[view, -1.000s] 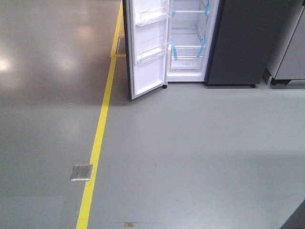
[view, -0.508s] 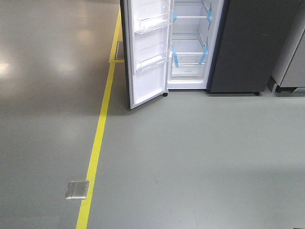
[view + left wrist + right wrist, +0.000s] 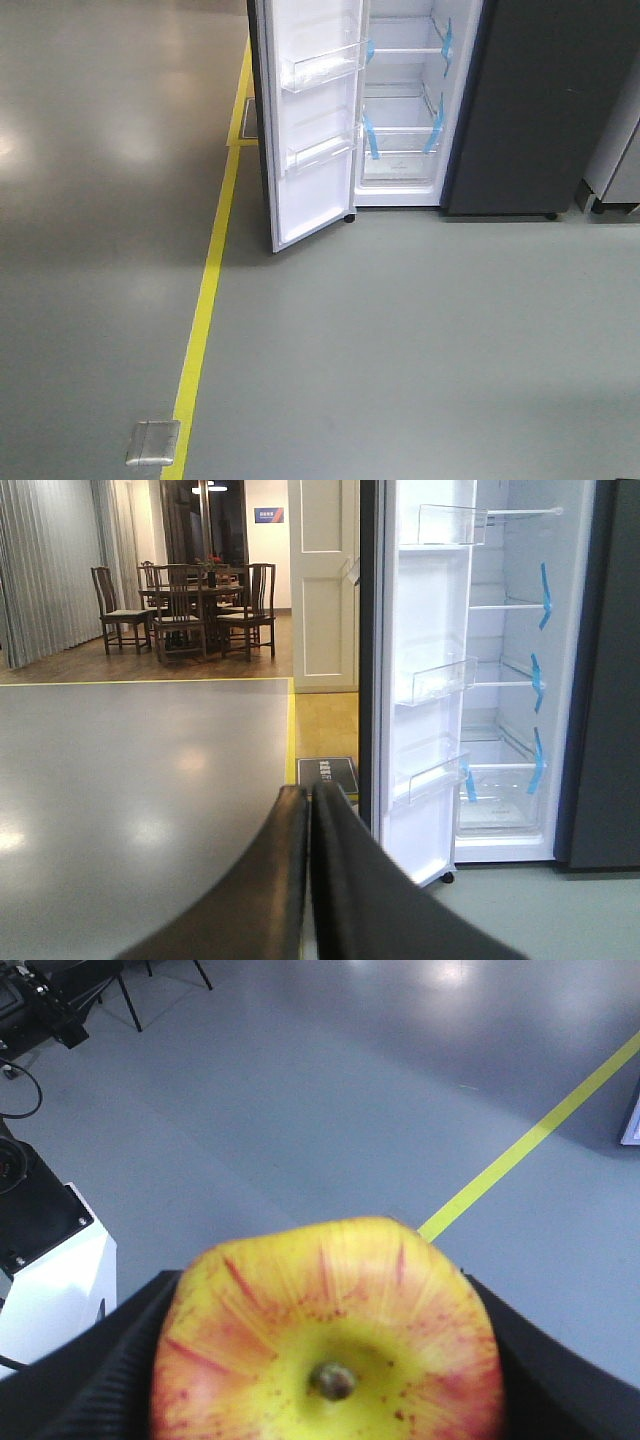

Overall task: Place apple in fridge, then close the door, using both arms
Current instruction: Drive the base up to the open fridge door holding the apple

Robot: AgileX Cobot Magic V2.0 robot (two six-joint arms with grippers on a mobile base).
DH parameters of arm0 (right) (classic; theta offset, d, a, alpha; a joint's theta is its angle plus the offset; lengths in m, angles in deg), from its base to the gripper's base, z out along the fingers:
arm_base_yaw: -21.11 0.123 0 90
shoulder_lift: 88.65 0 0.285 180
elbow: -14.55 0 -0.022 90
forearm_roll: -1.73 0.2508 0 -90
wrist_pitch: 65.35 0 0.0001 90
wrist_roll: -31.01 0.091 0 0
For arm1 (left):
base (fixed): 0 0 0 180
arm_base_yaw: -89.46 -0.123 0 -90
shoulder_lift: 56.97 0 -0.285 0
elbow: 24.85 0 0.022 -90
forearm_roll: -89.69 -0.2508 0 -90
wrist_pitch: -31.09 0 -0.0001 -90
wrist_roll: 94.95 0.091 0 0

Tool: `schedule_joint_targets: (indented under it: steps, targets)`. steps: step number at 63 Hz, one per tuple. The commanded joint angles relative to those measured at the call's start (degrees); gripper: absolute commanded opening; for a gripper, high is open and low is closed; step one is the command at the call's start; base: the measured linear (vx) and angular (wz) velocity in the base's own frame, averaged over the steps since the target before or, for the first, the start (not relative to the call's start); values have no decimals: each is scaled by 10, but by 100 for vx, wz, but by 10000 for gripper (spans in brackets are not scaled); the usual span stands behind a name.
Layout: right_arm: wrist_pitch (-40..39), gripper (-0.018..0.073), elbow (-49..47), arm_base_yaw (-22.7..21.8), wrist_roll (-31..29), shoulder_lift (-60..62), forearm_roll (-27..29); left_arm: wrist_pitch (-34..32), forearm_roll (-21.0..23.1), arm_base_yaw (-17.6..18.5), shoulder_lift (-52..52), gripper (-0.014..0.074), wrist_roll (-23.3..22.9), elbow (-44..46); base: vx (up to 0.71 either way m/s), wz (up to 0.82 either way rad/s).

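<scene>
The fridge (image 3: 530, 110) stands ahead, dark grey-blue, with its white inside and blue-taped shelves (image 3: 405, 130) showing. Its door (image 3: 315, 130) is swung open to the left, white inside with clear bins. It also shows in the left wrist view (image 3: 430, 680). My left gripper (image 3: 309, 798) is shut and empty, pointing toward the door's edge from a distance. My right gripper (image 3: 330, 1360) is shut on the apple (image 3: 330, 1330), yellow with red streaks, stem end facing the camera. Neither arm shows in the front view.
A yellow floor line (image 3: 205, 300) runs toward the fridge's left side. A metal floor plate (image 3: 152, 442) lies beside it. A grey cabinet (image 3: 620, 160) stands right of the fridge. A dining table with chairs (image 3: 190, 605) stands far back left. White equipment (image 3: 45, 1270) is near the right gripper.
The view has moved toward the fridge: the fridge sits lower and larger in the frame, and the floor plate has slid down toward the bottom edge.
</scene>
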Motion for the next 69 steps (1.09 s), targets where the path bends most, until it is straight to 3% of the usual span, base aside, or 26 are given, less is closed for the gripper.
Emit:
schedule_joint_targets:
  steps: [1,69]
  targets:
    - [-33,398,-16,0,0,-7,24,-41,5,4,9,-6,-2,-12,24,1]
    - [-33,398,-16,0,0,-7,24,-41,5,4,9,-6,-2,-12,20,2]
